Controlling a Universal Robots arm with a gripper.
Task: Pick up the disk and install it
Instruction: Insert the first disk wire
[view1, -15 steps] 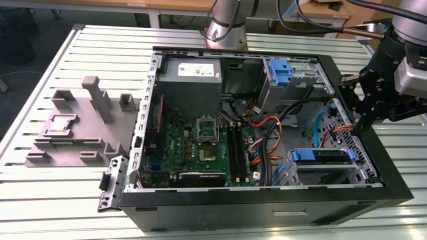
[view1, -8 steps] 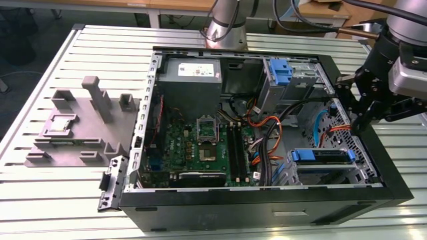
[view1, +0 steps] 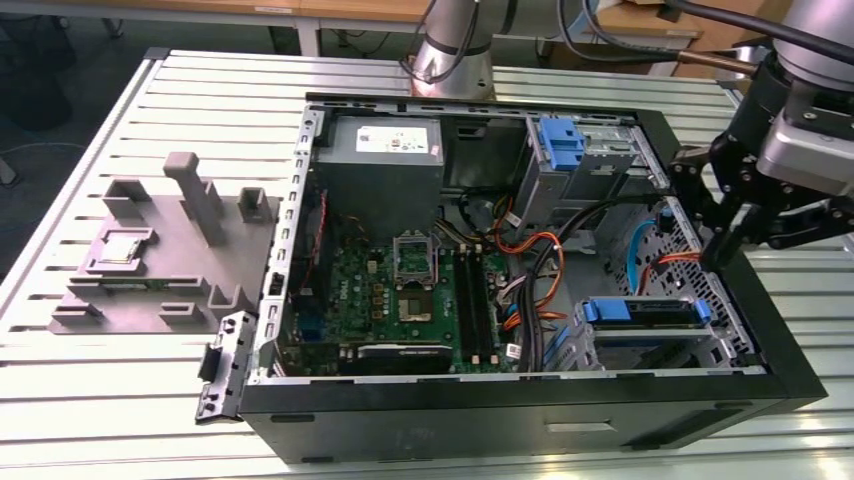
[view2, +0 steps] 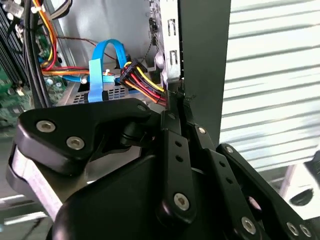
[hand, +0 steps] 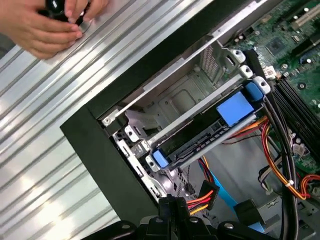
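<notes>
Presently you have one end effector (view1: 738, 232), fingers pinched on the case (view1: 534, 400) edge at the exterior view's right, near the wiring. One disk (view1: 645, 312) sits in its bay, blue rails level, seemingly seated. One blue latch (view1: 561, 147) stands apart. One hand (hand: 47, 22) rests on the bench (hand: 45, 145).

We see the black pincer (view2: 176, 102) closed at the computer case's dark side wall (view2: 204, 65), its fingertips gripping it just beside a bundle of red, yellow and black power wires (view2: 142, 82). A blue flat cable (view2: 102, 65) loops behind it; the ribbed metal desk (view2: 272, 75) lies beyond the wall.
</notes>
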